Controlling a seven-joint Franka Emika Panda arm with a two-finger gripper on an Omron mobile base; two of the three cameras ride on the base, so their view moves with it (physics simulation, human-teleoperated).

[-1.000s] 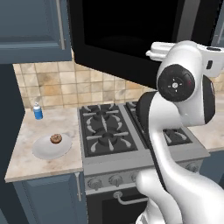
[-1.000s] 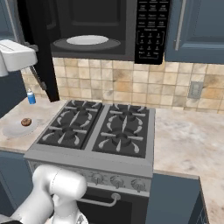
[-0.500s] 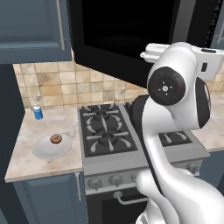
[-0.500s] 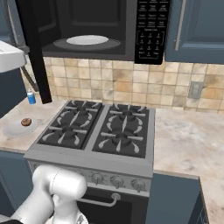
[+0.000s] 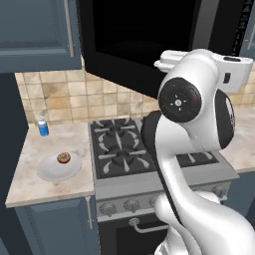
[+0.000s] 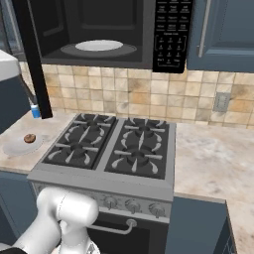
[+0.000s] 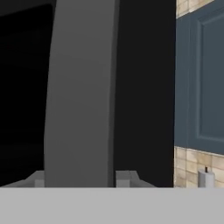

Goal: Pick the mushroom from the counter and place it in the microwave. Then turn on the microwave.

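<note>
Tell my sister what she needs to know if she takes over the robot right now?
Gripper: its fingers sit on either side of the microwave door handle; whether they are squeezing it cannot be told.
Mushroom: lying on the white plate on the counter, left of the stove, untouched.
Microwave: door swung open, with a white plate on the glass turntable inside.
Done: door opened.
Left: let go of the handle, pick up the mushroom, put it in the microwave, close the door, turn it on at the keypad.
</note>
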